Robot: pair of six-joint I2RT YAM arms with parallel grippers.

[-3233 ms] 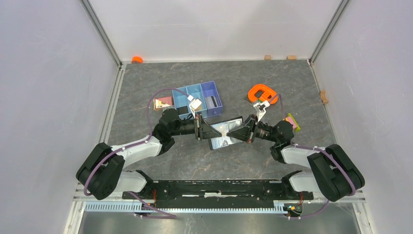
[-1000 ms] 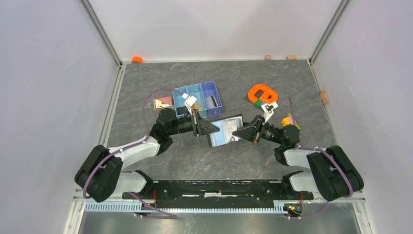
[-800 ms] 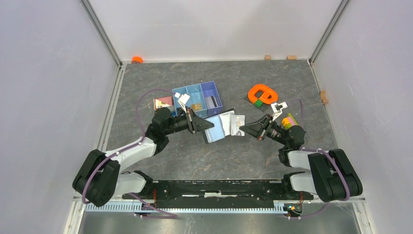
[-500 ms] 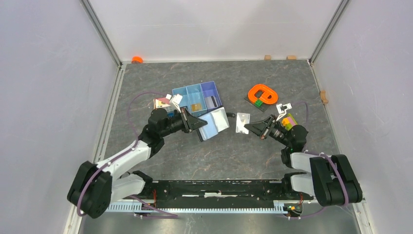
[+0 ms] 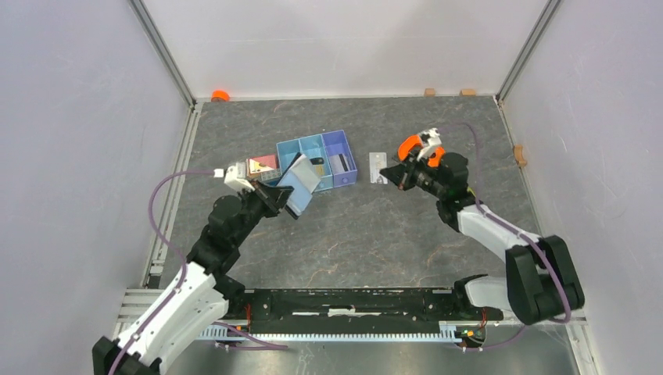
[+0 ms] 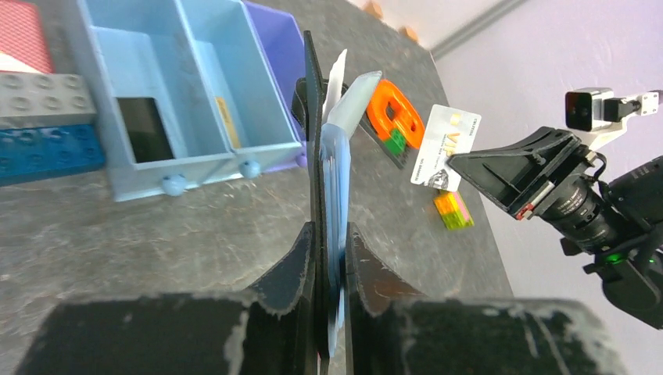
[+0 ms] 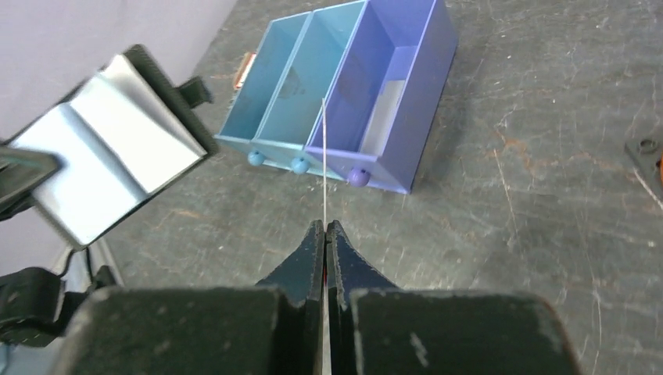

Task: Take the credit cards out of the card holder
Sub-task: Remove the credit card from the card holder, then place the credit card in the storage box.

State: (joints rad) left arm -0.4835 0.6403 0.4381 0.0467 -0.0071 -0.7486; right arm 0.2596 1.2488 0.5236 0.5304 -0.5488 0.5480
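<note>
The left gripper sits left of centre in the overhead view, its two fingers clamped tight on the lower edge of the card holder. The holder stands open and tilted, overlapping the near left corner of the blue tray. In the left wrist view the card holder appears edge-on and upright in the middle of the frame. Its black cover is on the left and its pale, shiny sleeves fan out to the right, pinched between the dark fingers. In the right wrist view the card holder fills the left side, its silvery sleeves facing the camera and its black closing tab sticking out at the upper right. The right gripper, right of centre overhead, has its fingers closed on a single credit card, which is out of the holder and well apart from it, held just right of the tray's purple end. The left wrist view shows this credit card at the right, pale with small marks, tilted and off the table, gripped by its lower corner. In the right wrist view the credit card is only a thin vertical line rising from the shut fingers, with the tray behind it. An orange clamp lies on the table behind the card.
</note>
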